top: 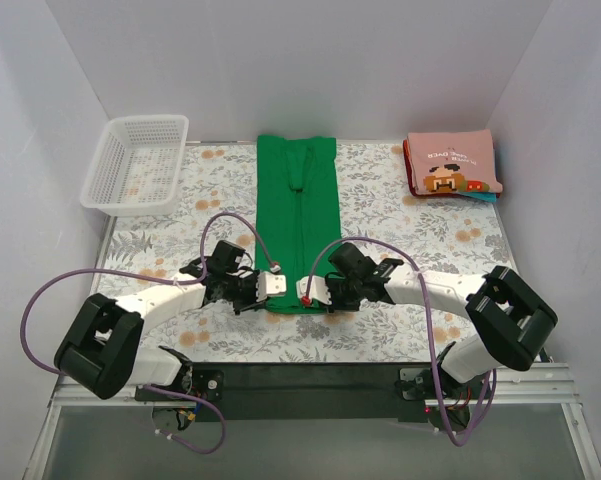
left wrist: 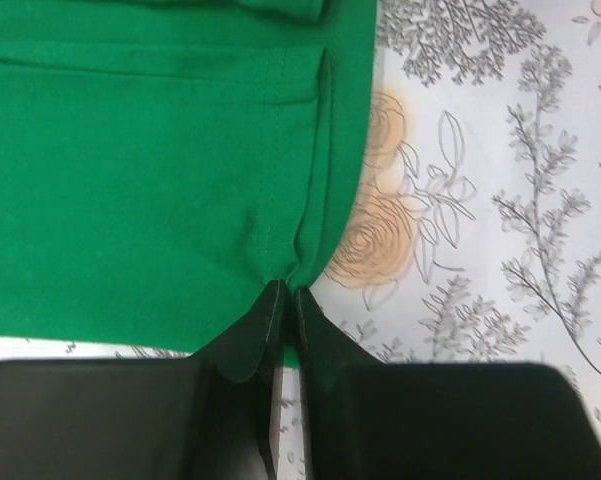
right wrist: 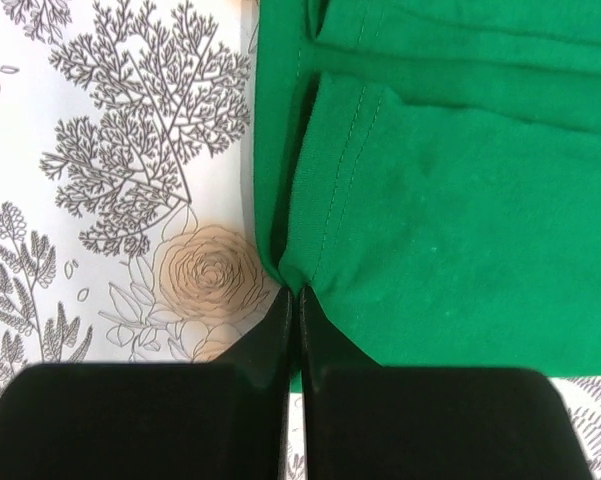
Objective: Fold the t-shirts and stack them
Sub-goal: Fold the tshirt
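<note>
You get 1 overhead cam looking down over the whole table (top: 410,235); your 2 wrist cams sit super close, all 3 sharing the near hem of the green t-shirt (top: 297,220).

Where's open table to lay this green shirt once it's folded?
Bare floral tabletop lies between the long green folded t-shirt and the pink graphic t-shirt stack, and between the shirt and the white mesh basket. The near edge is crowded: left gripper and right gripper both pinch the shirt's hem.
</note>
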Tool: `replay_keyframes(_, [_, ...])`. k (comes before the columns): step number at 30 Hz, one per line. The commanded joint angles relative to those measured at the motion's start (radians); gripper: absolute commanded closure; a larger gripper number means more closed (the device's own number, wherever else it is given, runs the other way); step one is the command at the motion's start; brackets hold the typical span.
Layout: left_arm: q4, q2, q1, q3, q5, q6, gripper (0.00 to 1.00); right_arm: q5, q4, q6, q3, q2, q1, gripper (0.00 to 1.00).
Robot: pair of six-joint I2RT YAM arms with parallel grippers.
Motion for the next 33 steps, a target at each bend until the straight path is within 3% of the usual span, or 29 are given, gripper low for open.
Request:
replay_keyframes(1, [-0.11,-0.052,-0.003,0.05,-0.021,-0.002,1.0,0.031,-0.151,0.035,0.065,-0.031,-0.001,0.99])
replay_keyframes(12, [-0.339,-0.191,-0.023,0.121,0.094,0.024,1.0,-0.037,-0.251,0.147,0.063,-0.18,0.048,0.99])
replay_keyframes(17, [-0.305,-0.207,0.012,0.135,0.088,-0.022,1.0,-0.003,-0.249,0.109,0.098,-0.185,0.015,0.99])
replay_keyframes(33, [-0.176,0.236,0.213,0.496,0.167,0.114,1.0,-0.066,-0.229,-0.164,0.429,0.145,-0.216,0.99])
